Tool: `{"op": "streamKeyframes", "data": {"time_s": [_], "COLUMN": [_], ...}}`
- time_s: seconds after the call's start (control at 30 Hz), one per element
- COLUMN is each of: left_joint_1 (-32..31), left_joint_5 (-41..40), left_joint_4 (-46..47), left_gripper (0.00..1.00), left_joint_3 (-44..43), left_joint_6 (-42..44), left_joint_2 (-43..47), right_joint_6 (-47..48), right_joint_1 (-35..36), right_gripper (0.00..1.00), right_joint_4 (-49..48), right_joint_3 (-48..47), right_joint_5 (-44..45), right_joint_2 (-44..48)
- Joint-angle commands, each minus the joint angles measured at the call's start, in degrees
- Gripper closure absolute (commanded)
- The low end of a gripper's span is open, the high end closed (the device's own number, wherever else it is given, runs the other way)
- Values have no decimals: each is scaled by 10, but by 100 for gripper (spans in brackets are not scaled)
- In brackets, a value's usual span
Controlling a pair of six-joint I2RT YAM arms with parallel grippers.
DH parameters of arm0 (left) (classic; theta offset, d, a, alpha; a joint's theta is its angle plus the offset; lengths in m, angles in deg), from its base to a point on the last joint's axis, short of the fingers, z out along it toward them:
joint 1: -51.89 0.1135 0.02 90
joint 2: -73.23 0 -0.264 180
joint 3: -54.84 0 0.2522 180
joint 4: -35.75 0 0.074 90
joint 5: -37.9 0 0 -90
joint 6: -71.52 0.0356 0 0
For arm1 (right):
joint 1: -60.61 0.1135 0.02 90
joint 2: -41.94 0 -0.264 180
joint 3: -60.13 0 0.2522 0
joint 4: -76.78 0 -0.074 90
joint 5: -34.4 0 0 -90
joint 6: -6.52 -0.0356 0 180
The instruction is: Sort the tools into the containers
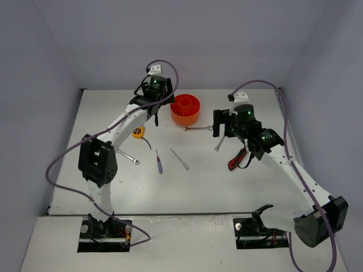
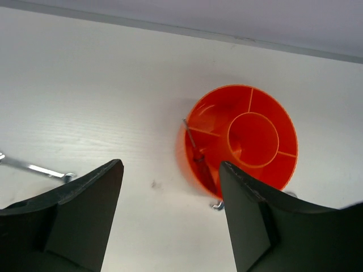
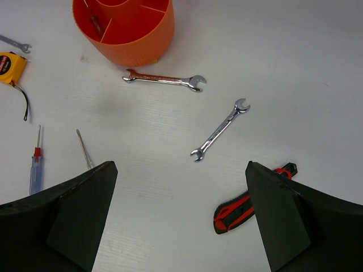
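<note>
I see the tub [image 1: 185,110] at the table's [image 1: 113,192] 12 o'clock, with a screwdriver [image 2: 195,148] in one side slot. A wrench [image 1: 198,128] lies near at its 5 o'clock, and the tape [image 1: 138,133] at its 8. My left gripper [image 2: 170,170] hangs at its 9, jaws open and empty. My right gripper [image 3: 181,170] is open too.
</note>
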Motion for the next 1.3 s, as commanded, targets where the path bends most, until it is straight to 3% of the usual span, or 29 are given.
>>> {"op": "streamKeyframes", "data": {"time_s": [0.0, 0.2, 0.27, 0.47, 0.6, 0.87, 1.27], "left_joint_1": [5, 4, 1, -4, -3, -4, -3], "left_joint_5": [-25, 72, 113, 176, 206, 251, 222], "left_joint_4": [-129, -238, -246, -272, -271, -272, -277], "left_gripper": [35, 37, 42, 43, 49, 50, 58], "left_joint_3": [27, 148, 195, 250, 257, 236, 225], "left_joint_6": [4, -60, -82, -97, -99, -102, -112], "left_joint_2": [113, 153, 158, 130, 98, 47, 10], "right_joint_6": [-10, -28, -30, -40, -43, -46, -49], "right_joint_1": [-4, -4, -4, -4, -3, -3, -4], "right_gripper": [6, 7, 7, 8, 8, 8, 8], "right_joint_4": [-26, -25, -26, -25, -26, -26, -26], "right_joint_3": [-25, -10, -5, 4, 11, 24, 43], "right_joint_5": [-7, 4, 5, 2, -5, -4, 4], "right_joint_2": [-12, -16, -16, -21, -21, -10, 16]}}
